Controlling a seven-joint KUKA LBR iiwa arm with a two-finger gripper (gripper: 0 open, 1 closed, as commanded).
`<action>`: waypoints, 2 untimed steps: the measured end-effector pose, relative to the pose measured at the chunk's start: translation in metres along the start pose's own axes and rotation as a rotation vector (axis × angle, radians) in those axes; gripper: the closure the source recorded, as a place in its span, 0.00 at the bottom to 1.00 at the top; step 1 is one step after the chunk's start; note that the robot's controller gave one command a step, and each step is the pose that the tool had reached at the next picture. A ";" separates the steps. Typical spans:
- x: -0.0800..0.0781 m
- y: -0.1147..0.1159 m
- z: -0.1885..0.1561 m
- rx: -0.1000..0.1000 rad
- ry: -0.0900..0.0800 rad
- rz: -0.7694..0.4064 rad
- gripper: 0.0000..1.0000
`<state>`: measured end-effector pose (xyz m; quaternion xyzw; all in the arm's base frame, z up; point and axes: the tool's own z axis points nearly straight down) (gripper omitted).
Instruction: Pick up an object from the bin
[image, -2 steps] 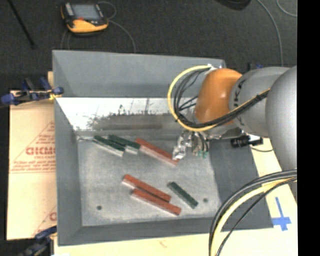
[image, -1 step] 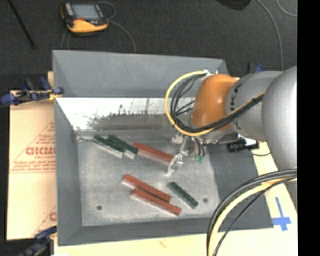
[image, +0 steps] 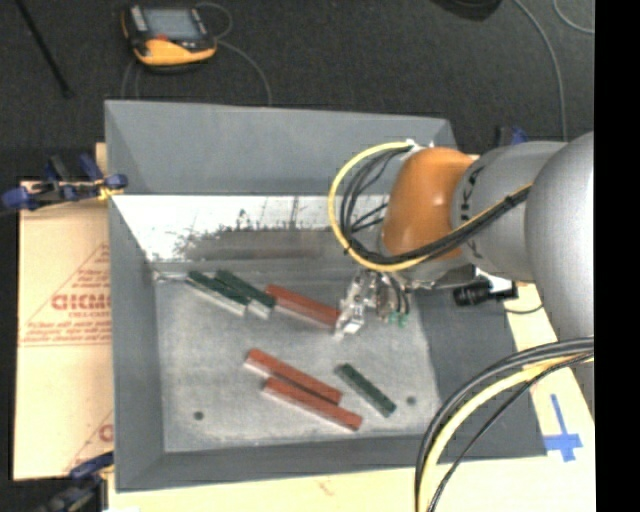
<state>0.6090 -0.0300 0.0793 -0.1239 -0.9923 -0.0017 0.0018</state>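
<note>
Claw (image: 352, 315) at red bar's (image: 300, 305) end near bin's (image: 130, 330) back wall; its opening cannot be told; seemingly approach; descent and closing needed next.

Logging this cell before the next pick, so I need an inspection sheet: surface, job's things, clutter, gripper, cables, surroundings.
Surface: grey bin floor, scuffed, bare between things.
Job's things: back red-brown bar, its right end at the gripper; green bars left of it; two front red-brown bars side by side; lone green bar right of those.
Clutter: nothing seen.
Gripper: gripper low at the back bar's right end; no hold visible.
Cables: yellow and black cables looped at the orange wrist cover.
Surroundings: orange-black device behind the bin.
</note>
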 end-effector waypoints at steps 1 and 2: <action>0.000 0.000 0.000 0.000 -0.001 0.000 1.00; 0.011 -0.017 -0.172 0.001 -0.015 -0.012 1.00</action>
